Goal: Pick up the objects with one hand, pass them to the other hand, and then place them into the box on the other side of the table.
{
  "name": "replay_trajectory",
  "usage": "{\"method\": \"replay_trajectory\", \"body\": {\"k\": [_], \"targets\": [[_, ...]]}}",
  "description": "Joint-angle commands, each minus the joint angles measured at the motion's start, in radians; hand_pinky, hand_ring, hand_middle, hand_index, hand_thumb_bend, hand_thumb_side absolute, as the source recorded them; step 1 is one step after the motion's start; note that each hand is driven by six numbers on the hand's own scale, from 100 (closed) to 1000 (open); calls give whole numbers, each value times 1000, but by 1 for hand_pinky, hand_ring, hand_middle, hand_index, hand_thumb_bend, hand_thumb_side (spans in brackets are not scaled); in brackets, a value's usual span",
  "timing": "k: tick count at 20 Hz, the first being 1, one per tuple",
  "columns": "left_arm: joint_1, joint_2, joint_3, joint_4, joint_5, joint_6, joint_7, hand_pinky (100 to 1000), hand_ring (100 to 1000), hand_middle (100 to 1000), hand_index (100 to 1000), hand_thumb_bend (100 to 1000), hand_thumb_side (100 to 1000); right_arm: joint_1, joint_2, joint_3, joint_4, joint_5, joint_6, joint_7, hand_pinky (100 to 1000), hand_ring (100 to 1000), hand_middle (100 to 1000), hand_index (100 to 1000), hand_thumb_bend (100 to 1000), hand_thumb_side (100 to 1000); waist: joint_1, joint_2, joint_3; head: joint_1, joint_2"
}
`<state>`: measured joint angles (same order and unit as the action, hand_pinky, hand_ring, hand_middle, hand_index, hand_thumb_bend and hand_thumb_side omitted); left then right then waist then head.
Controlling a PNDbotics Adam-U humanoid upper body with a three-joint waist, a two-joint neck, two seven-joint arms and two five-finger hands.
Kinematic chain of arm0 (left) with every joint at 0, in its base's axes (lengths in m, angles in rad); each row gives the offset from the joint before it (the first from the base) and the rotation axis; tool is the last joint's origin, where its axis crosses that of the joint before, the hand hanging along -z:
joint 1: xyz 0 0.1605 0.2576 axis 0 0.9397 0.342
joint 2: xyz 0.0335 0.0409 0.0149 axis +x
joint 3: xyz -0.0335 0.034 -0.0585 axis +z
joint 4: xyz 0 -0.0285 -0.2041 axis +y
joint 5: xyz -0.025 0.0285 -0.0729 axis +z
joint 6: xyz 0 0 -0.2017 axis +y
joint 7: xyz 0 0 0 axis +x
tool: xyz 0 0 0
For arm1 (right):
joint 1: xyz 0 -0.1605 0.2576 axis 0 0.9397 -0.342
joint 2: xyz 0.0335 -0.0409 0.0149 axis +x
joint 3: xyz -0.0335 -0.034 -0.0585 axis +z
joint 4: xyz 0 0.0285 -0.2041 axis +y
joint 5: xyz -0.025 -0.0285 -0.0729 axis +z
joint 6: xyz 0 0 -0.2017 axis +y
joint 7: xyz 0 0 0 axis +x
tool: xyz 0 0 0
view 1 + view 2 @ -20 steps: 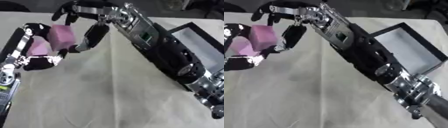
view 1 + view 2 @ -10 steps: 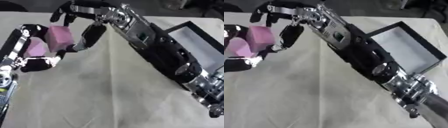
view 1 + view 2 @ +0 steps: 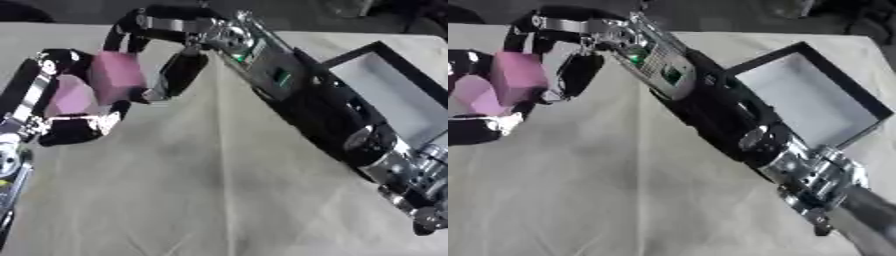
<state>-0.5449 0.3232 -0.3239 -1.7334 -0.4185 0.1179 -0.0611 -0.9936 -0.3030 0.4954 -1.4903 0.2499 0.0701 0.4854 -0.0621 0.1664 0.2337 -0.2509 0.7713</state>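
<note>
A pink block (image 3: 114, 77), with a paler pink part (image 3: 70, 97) below it, is held up at the left, above the cloth. My left hand (image 3: 74, 127) comes in from the left edge, its fingers curled round the block's lower left side. My right hand (image 3: 179, 70) reaches across from the right; its fingers arch over the block's top and its thumb lies against the right face. The open black box (image 3: 802, 50) with a grey inside lies at the right side of the table.
A beige cloth (image 3: 201, 190) covers the table. My right arm (image 3: 315, 110) crosses the picture on a slant from lower right to upper left, in front of the box's left edge. The table's far edge runs along the top.
The right hand's fingers have drawn a little closer round the pink block. The left hand and the block have hardly moved.
</note>
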Motion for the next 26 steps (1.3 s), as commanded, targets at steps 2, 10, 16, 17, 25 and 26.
{"method": "replay_trajectory", "body": {"k": [2,10,16,17,25,26], "targets": [[-10,1,1,-18,18,-18,-1,767,539,473,366,149,105,-15,-1,-5,4,-24,12,-4,814,678,728,748,313,100,-1,1,0,-6,-1],[-7,-6,2,-10,22,-28,-2,767,539,477,392,149,103,-10,3,-7,14,-56,33,-4,804,612,590,637,231,100,-2,2,0,-6,-1],[-5,-8,4,-9,21,-23,12,769,543,487,433,201,108,-10,2,-8,13,-87,48,-24,790,550,468,509,242,100,-1,0,-2,-6,-1],[-4,-8,4,-8,21,-22,15,772,546,494,459,229,122,-10,1,-7,13,-92,52,-23,789,546,459,502,271,100,-1,0,-2,-5,-1],[5,-6,11,2,2,3,34,804,626,602,755,568,287,-5,-8,-8,4,-99,61,-7,786,539,448,494,328,100,2,-2,-6,1,-1],[6,-6,14,5,-2,11,40,805,629,605,774,599,308,-4,-10,-9,2,-99,61,-7,785,538,448,493,330,100,3,-3,-7,1,-1]]}}
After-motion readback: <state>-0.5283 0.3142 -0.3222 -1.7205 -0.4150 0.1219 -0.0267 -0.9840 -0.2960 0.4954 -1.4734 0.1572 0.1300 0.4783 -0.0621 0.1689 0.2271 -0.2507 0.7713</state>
